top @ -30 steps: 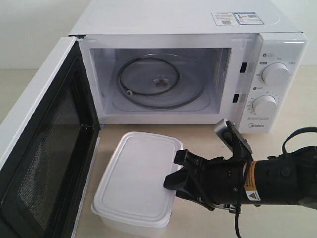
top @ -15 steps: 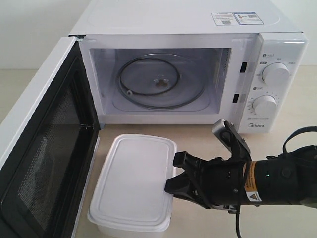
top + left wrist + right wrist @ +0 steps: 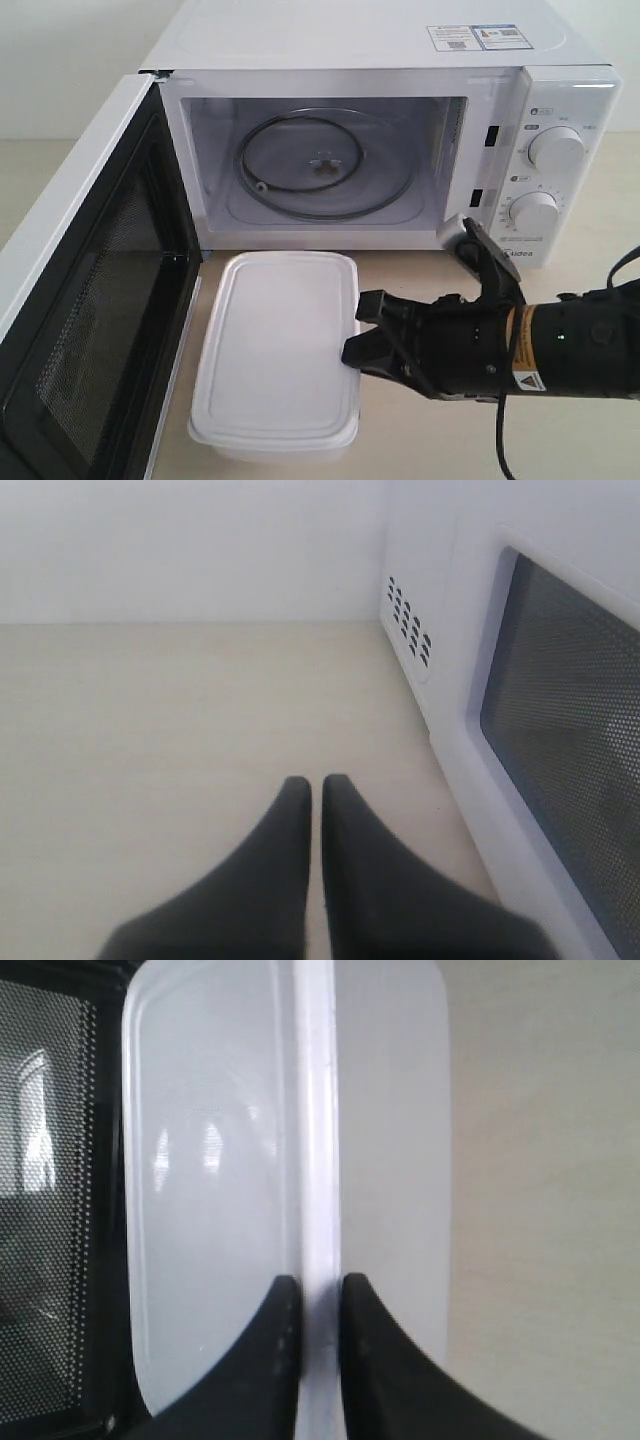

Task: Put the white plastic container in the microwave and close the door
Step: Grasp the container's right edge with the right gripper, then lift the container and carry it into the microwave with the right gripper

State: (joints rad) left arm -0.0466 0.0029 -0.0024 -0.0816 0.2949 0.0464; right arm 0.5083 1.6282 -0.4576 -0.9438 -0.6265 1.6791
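My right gripper (image 3: 318,1305) is clamped on the rim of the shallow white plastic container (image 3: 275,340), with one black finger (image 3: 280,1325) over the flat lid and the other against the side wall. I can't tell whether the container rests on the pale table (image 3: 430,450) or is just off it. It lies outside the large white microwave (image 3: 380,40), directly in front of the open cavity and right beside the swung-out white door (image 3: 90,300) with its black mesh inner face. The glass turntable (image 3: 320,165) shows inside. My left gripper (image 3: 312,785) hangs over the table near the door's outer window, fingers pressed together on nothing.
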